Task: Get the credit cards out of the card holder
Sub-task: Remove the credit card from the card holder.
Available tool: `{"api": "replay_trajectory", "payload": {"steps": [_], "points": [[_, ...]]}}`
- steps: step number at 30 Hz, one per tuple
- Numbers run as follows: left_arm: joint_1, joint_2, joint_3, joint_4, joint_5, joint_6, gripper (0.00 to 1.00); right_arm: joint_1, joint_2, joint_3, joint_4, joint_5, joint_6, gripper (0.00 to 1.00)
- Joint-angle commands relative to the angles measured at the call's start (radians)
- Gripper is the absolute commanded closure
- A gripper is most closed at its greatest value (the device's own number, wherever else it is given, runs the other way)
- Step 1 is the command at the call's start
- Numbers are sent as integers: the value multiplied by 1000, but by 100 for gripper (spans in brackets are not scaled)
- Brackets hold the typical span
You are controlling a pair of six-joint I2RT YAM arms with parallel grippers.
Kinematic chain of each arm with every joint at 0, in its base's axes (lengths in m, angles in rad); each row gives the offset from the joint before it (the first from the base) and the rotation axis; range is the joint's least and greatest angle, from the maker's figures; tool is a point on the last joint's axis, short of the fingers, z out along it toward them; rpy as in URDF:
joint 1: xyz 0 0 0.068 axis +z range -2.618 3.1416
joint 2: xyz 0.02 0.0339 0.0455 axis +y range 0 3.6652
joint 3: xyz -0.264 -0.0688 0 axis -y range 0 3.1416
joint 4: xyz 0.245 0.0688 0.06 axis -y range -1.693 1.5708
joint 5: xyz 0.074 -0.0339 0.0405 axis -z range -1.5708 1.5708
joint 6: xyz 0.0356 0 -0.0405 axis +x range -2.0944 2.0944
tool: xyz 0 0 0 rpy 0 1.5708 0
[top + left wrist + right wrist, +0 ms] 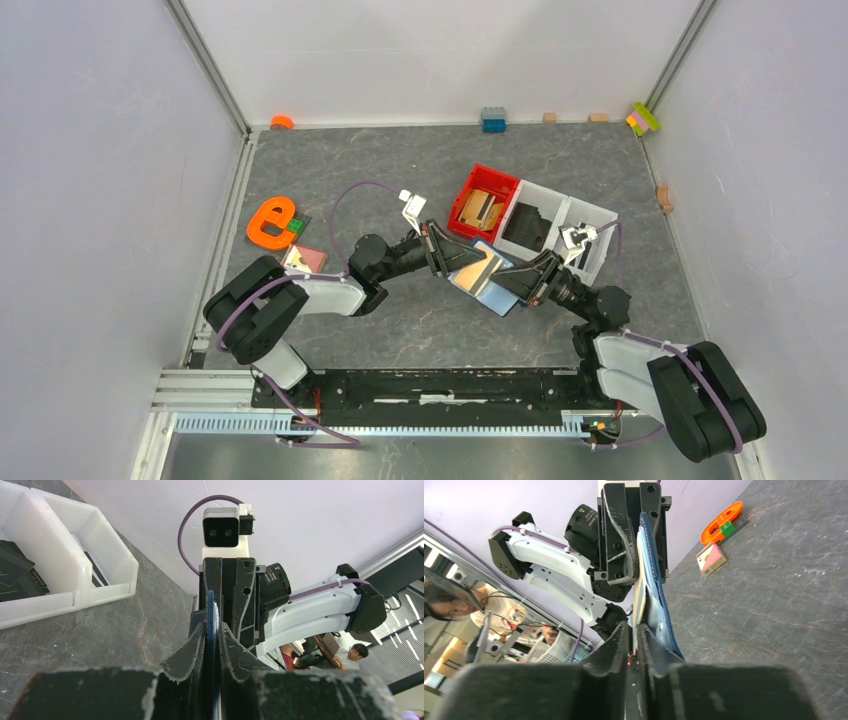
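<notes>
Copper-tan credit card (478, 264) sits in the open card holder (503, 292), held above the middle of the table (400, 325). The left gripper (443, 256) clamps the holder narrowly and the right gripper (522, 283) pinches the card's edge. It seems best to draw it straight out along the pocket, with the left grip firm.

Jaws tight on blue edge, probably card holder (210, 620)

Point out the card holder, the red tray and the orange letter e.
card holder (498, 298), top view, its blue lower edge.
red tray (500, 176), top view, its far rim.
orange letter e (257, 226), top view, its left curve.
</notes>
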Motion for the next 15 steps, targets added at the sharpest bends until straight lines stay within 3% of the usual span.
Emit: {"api": "replay_trajectory", "payload": {"steps": [1,3,11,15], "points": [[-49,2,17,-27,88,40,82,-8,-7,3,165,78,-48,89],[-49,-7,15,-38,84,49,80,-7,-20,6,108,83,-72,100],[-47,-41,4,-81,62,79,61,-23,-54,40,-171,97,-195,100],[-46,-52,1,-106,52,95,69,-24,-28,71,-273,86,-239,100]]}}
